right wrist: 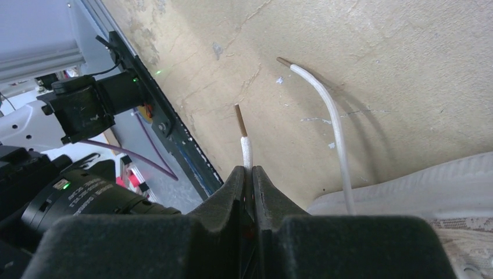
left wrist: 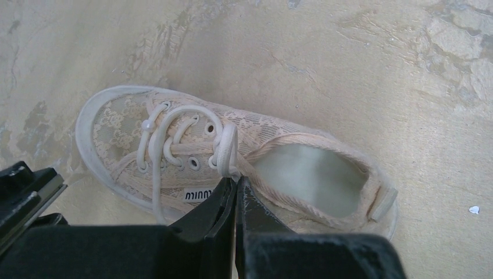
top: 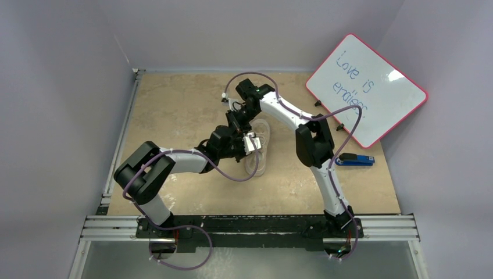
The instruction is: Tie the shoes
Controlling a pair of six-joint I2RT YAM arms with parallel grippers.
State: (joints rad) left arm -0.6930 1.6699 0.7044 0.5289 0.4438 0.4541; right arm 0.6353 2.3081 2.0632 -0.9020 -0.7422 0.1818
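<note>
Top view: the sneaker [top: 260, 152] lies mid-table [top: 174, 104] under both wrists, and the grips are hidden here.

Left wrist view: my left gripper [left wrist: 235, 181] is clenched on the lace loop [left wrist: 228, 148] beside the tongue opening.

Only the right wrist view shows my right gripper [right wrist: 249, 172] pinching the lace end [right wrist: 246, 148] just below its aglet.

Risk: so short a hold may slip and drop the lace end.

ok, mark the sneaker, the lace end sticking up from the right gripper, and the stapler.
sneaker [left wrist: 261, 131], left wrist view, lace-fabric upper beside the opening.
lace end [right wrist: 247, 151], right wrist view, white cord below the brown tip.
stapler [top: 356, 160], top external view, blue body.
</note>
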